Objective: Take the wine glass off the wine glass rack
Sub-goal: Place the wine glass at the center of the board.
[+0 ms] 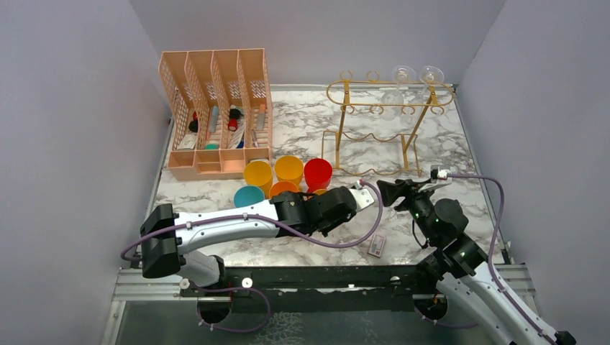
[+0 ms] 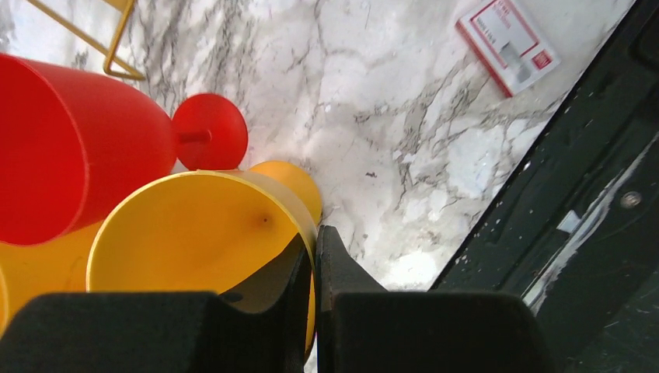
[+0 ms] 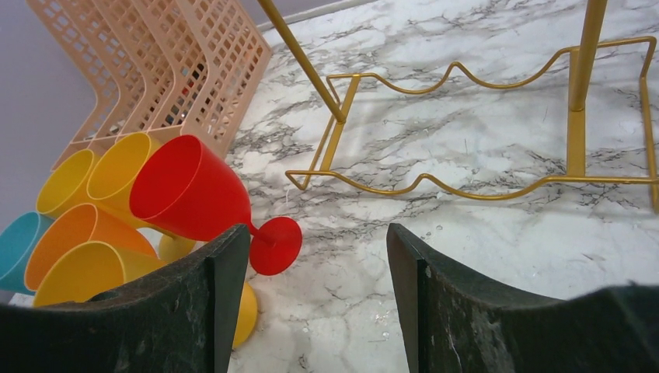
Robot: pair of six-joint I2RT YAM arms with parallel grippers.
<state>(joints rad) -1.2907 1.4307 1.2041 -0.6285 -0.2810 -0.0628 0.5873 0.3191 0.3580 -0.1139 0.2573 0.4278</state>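
The gold wire wine glass rack (image 1: 388, 97) stands at the back right. Two clear wine glasses (image 1: 405, 75) hang upside down at its right end. Its wavy base shows in the right wrist view (image 3: 466, 186), and one corner of it in the left wrist view (image 2: 116, 66). My right gripper (image 1: 389, 191) (image 3: 319, 241) is open and empty, high over the table in front of the rack. My left gripper (image 2: 315, 237) (image 1: 327, 198) is shut on the rim of a yellow plastic goblet (image 2: 194, 225) beside a red goblet (image 2: 70, 148), well short of the rack.
Several coloured plastic goblets (image 1: 288, 172) cluster at mid table, and they also show in the right wrist view (image 3: 190, 190). A peach lattice file organiser (image 1: 216, 108) stands at the back left. A small red-and-white card (image 1: 376, 246) (image 2: 509, 43) lies near the black front edge.
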